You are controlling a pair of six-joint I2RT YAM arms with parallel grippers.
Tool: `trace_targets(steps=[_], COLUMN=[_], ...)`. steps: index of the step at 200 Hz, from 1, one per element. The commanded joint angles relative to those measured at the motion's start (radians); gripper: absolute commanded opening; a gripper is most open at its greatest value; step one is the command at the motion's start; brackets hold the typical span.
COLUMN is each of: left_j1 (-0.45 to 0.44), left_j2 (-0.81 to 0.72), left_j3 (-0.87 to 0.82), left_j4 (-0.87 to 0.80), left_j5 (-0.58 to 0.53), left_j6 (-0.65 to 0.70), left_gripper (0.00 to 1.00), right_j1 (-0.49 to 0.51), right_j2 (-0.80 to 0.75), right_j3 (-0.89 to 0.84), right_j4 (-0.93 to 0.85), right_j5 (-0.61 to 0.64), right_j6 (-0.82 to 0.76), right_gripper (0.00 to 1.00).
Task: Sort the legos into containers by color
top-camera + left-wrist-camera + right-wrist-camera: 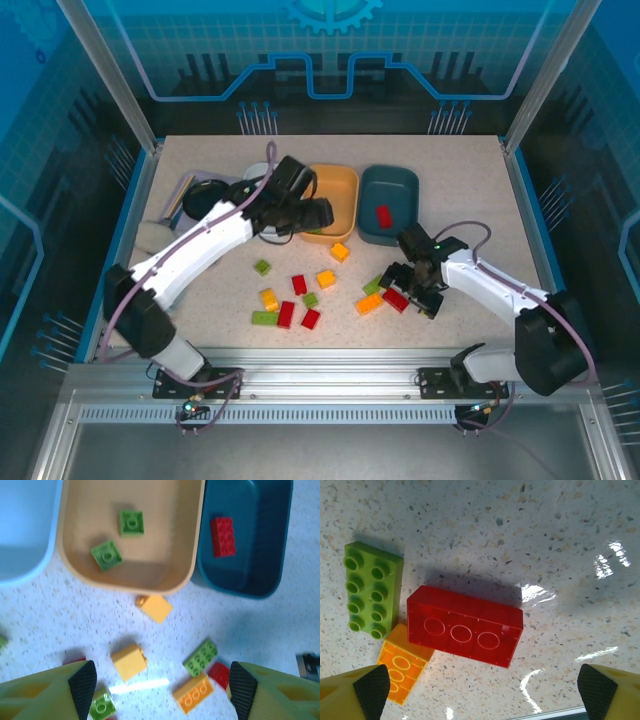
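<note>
Two green legos point(131, 522) lie in the orange tub point(165, 540); one red lego point(222, 536) lies in the teal tub point(260, 540) at its 3 o'clock, and the white tub point(25, 535) stands at its 9 o'clock. Your left gripper point(161, 692) hangs over the orange tub's left edge, fingers point(82, 685) spread and empty. Your right gripper point(482, 692) hovers, fingers spread, over an upturned red brick point(465, 625); a green brick point(372, 590) lies just beside it at 10 o'clock, and an orange brick point(402, 667) touches it at 9 o'clock.

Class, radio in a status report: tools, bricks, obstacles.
Left tool open. Right tool open over upturned red brick; green brick, orange brick crowding it. Orange tub holds two greens, teal tub one red.
</note>
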Motion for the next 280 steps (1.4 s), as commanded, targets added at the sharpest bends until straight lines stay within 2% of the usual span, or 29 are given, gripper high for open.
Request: trace_targets(steps=[1, 32, 92, 152, 181, 198, 219, 243, 259, 280], left_j1=[-0.009, -0.01, -0.012, -0.012, -0.012, -0.011, -0.011, -0.011, -0.011, -0.011], left_j2=[-0.128, -0.287, -0.402, -0.409, -0.403, -0.405, -0.417, -0.45, -0.456, -0.44], left_j3=[-0.172, -0.316, -0.396, -0.415, -0.414, -0.414, -0.398, -0.36, -0.334, -0.305], left_j4=[0.093, 0.097, 0.084, 0.095, 0.104, 0.103, 0.092, 0.083, 0.086, 0.085], left_j5=[0.075, 0.077, 0.078, 0.073, 0.074, 0.07, 0.053, 0.01, -0.008, -0.019], left_j6=[-0.072, -0.106, -0.12, -0.137, -0.14, -0.143, -0.15, -0.155, -0.151, -0.138], left_gripper=[0.74, 0.75, 0.75, 0.75, 0.75, 0.75, 0.75, 0.75, 0.75, 0.75], right_j1=[-0.015, -0.03, -0.034, -0.033, -0.033, -0.027, -0.005, 0.004, -0.011, -0.032], right_j2=[0.016, 0.066, 0.112, 0.139, 0.145, 0.113, 0.032, -0.019, 0.0, 0.104], right_j3=[-0.03, -0.024, -0.046, -0.076, -0.064, -0.05, 0.014, 0.162, 0.261, 0.412], right_j4=[0.041, 0.09, 0.149, 0.171, 0.167, 0.138, 0.056, -0.018, -0.017, -0.007], right_j5=[-0.015, -0.039, -0.045, -0.041, -0.022, 0.005, 0.073, 0.136, 0.138, 0.12], right_j6=[0.032, 0.013, 0.014, 0.047, 0.025, 0.006, -0.047, -0.106, -0.129, -0.14], right_gripper=[0.99, 0.98, 0.93, 0.77, 0.61, 0.56, 0.55, 0.55, 0.55, 0.55])
